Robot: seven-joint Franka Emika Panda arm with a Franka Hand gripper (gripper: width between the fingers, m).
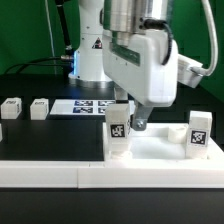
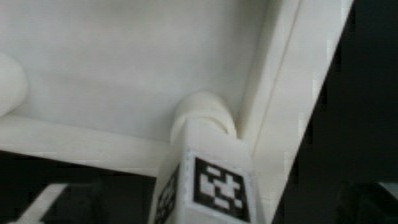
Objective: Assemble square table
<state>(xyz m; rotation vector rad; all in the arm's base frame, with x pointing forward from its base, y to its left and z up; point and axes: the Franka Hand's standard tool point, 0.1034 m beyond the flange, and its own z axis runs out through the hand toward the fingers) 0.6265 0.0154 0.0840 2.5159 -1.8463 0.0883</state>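
Square table parts sit under the arm: the slab (image 1: 165, 152) lies flat with its raised rim upward and one straight edge facing the exterior camera. One leg (image 1: 118, 130) stands upright on the slab's corner at the exterior view's left, its long axis vertical and its tag facing the camera. The gripper (image 1: 125, 121) hangs straight down over that corner with its jaws apart. One dark finger (image 1: 139, 123) shows just beside the leg on the exterior view's right, seemingly not pressing it; the other finger is hidden. Nothing is lifted. The leg thus stands directly below the gripper, between its fingers.

In the wrist view the same leg (image 2: 214, 185) rises from the slab (image 2: 125, 60) right against the rim (image 2: 294, 80), with nothing clamped on it.

A second leg (image 1: 199, 133) stands upright on the slab's far side toward the exterior view's right. Two more legs (image 1: 11, 107) (image 1: 38, 108) rest off the slab, well to the exterior view's left. The marker board (image 1: 92, 106) lies behind the slab, and a long white bar (image 1: 50, 173) lies just in front of it.
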